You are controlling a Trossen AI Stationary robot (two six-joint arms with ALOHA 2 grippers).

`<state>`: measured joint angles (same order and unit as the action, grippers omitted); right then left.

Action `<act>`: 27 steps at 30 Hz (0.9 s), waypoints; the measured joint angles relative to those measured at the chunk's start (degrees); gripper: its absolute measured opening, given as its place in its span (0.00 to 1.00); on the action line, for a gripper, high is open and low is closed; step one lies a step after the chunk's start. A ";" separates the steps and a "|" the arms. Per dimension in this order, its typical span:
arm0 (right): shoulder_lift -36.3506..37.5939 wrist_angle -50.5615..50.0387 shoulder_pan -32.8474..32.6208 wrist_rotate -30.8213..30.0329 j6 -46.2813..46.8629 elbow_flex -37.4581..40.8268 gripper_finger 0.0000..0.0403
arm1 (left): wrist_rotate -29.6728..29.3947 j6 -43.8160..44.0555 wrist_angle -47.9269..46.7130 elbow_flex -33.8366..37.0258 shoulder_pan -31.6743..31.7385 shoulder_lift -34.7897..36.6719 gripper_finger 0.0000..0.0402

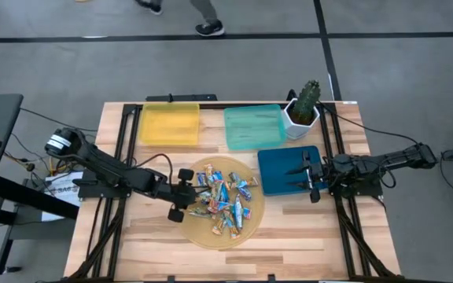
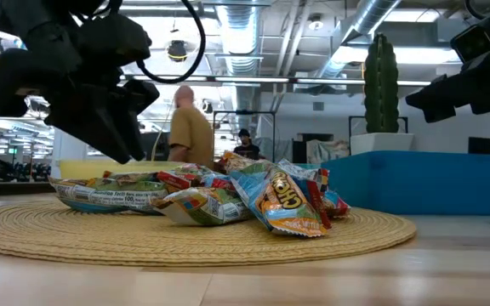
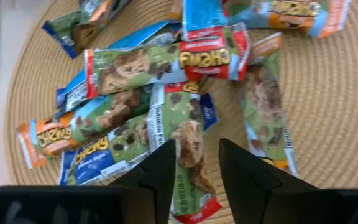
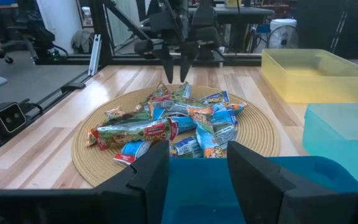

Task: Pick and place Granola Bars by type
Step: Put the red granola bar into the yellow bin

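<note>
Several granola bars (image 1: pixel 225 200) in shiny green, blue and orange wrappers lie heaped on a round woven mat (image 1: pixel 211 236). My left gripper (image 1: pixel 185 193) hangs open over the pile's left side, fingers pointing down. In the left wrist view, my left gripper (image 3: pixel 196 155) has a finger on either side of a green-wrapped bar (image 3: pixel 188 140) below it, without touching. In the right wrist view my left gripper (image 4: pixel 176 68) stands just above the heap. My right gripper (image 1: pixel 306 178) waits open over the blue tray (image 1: pixel 281 169).
A yellow tray (image 1: pixel 170 124) and a teal tray (image 1: pixel 254 126) sit along the far edge. A cactus in a white pot (image 1: pixel 303 110) stands behind the blue tray. Bare wood lies near the front edge. People show in the room beyond (image 2: pixel 192 127).
</note>
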<state>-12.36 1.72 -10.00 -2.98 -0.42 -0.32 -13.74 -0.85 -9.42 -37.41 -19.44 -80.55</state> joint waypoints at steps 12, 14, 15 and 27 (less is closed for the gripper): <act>-0.01 0.00 0.02 0.00 0.02 0.01 0.38 | -0.25 3.06 -2.07 0.00 2.32 -0.13 0.49; -0.01 -0.01 0.01 0.00 0.01 0.02 0.38 | -0.45 3.17 -2.81 0.00 2.97 -0.18 0.50; 0.00 0.00 0.01 0.00 0.01 0.00 0.38 | -0.48 3.24 -2.96 -0.01 3.20 -0.38 0.50; -0.01 -0.01 0.01 0.00 0.02 0.01 0.38 | 2.05 3.78 -0.23 -0.07 3.39 -5.14 0.49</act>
<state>-12.37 1.70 -9.99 -2.98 -0.40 -0.30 -11.69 2.93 -9.65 -37.47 -16.05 -85.69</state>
